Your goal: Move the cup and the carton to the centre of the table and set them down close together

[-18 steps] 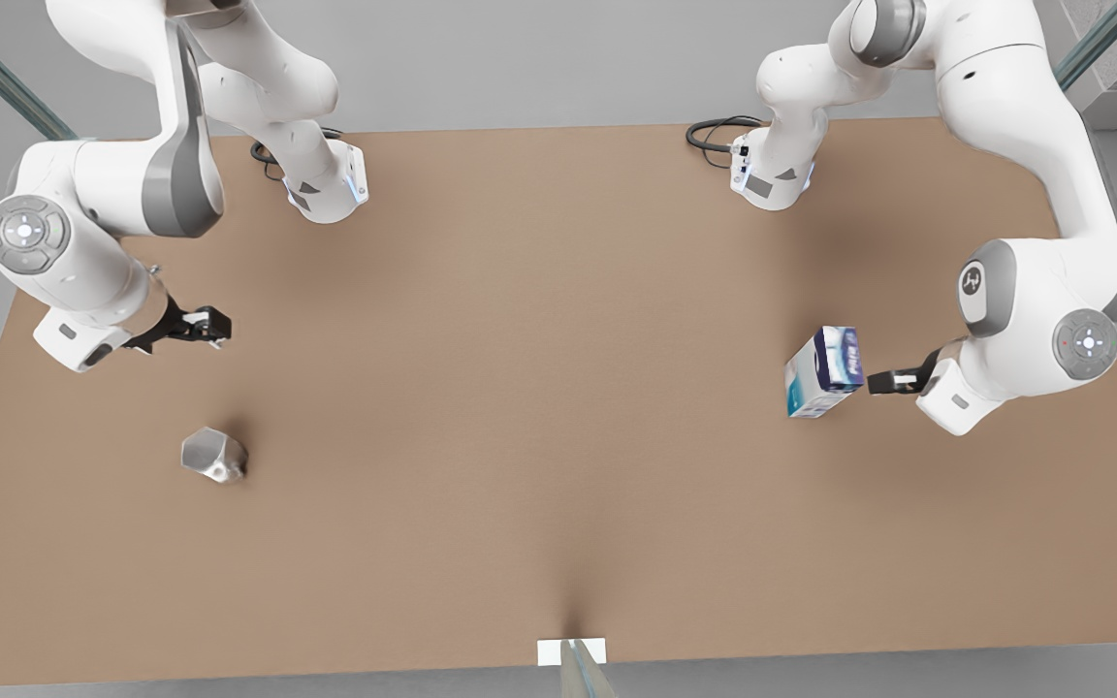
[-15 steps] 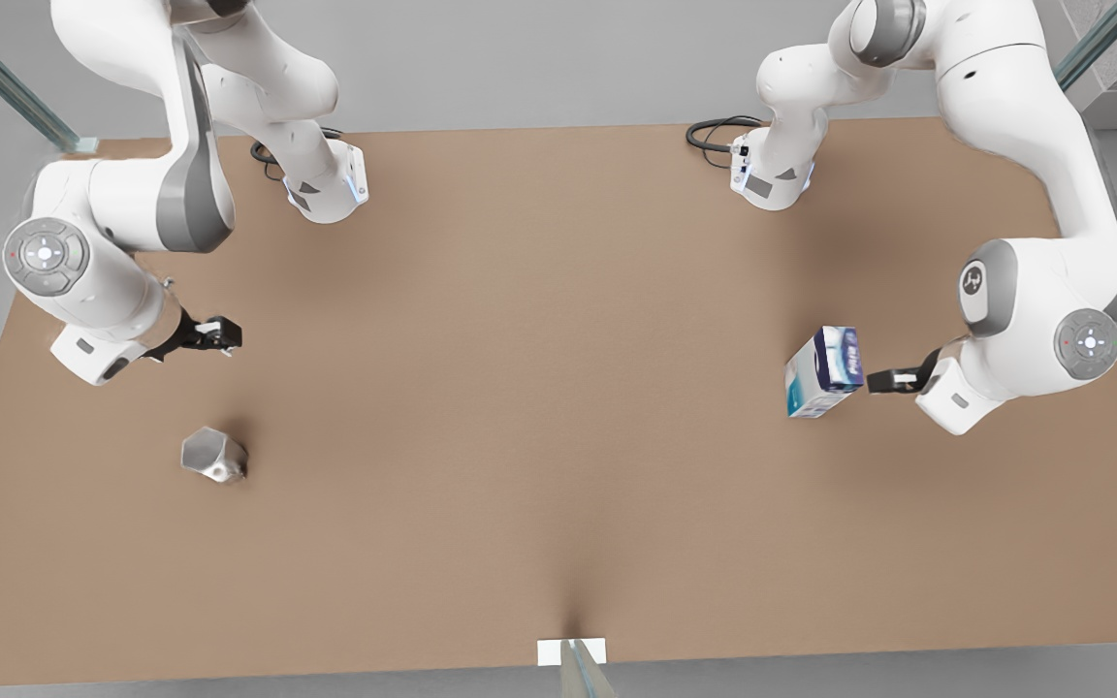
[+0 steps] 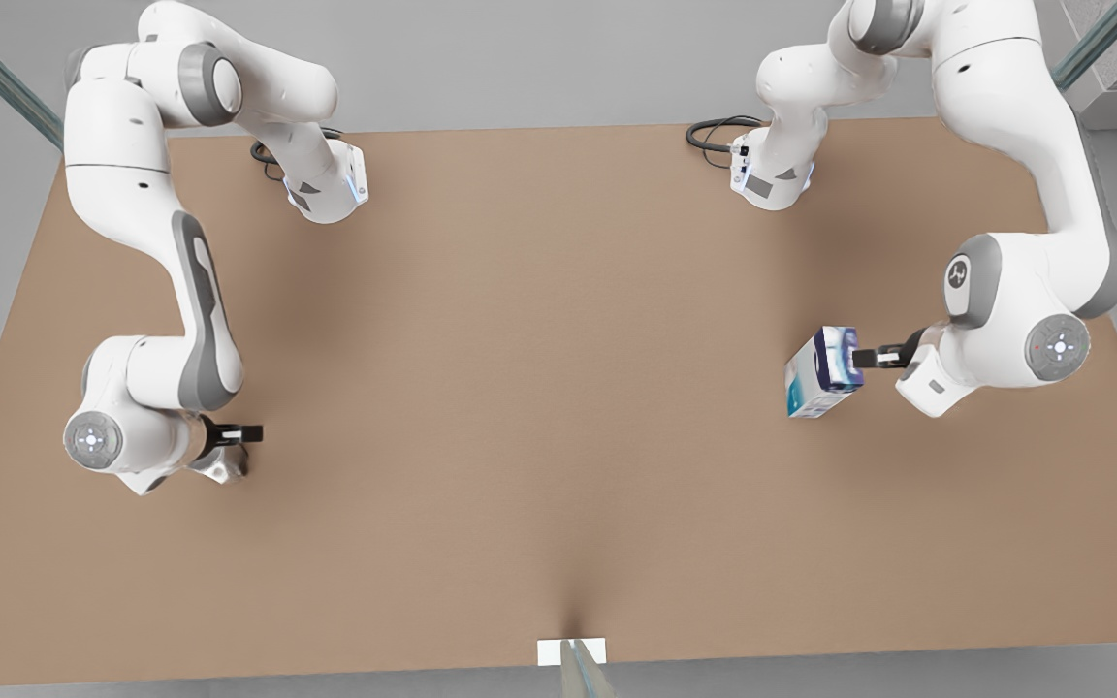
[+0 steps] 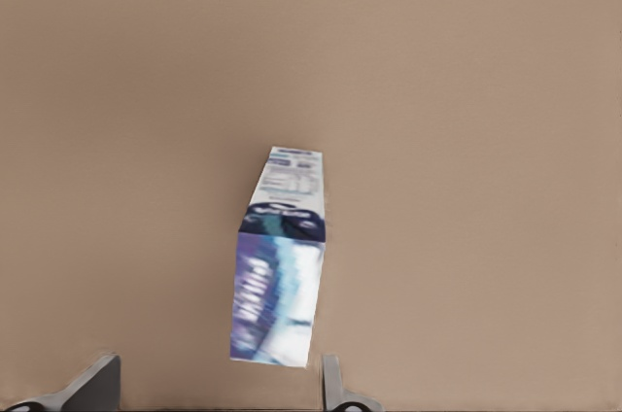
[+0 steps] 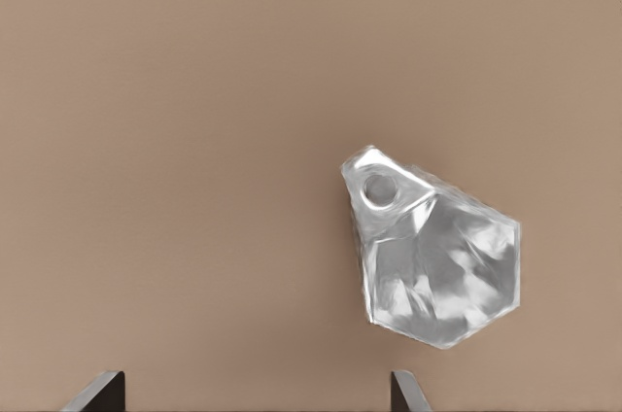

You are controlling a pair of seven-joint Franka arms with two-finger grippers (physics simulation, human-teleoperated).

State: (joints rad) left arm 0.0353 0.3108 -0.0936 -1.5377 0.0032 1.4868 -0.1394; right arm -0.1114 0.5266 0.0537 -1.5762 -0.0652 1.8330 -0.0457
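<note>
Neither item lifted: left claw (image 3: 857,358), spread wide, reaches the carton (image 3: 822,373) at the front view's right; right claw (image 3: 246,433), also spread, hovers above the cup (image 3: 223,468) far left on the counter (image 3: 558,388).

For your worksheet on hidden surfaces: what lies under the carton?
The carton stands on the bare brown table; nothing else shows beneath it. Its base is covered by its own body. The left gripper hovers above it with its jaws open.

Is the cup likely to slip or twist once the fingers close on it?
Probably awkward. The cup has shiny slanted facets, so flat fingers could slide off or rotate it. It looks small and likely light, so a nudge might skid it across the table.
</note>
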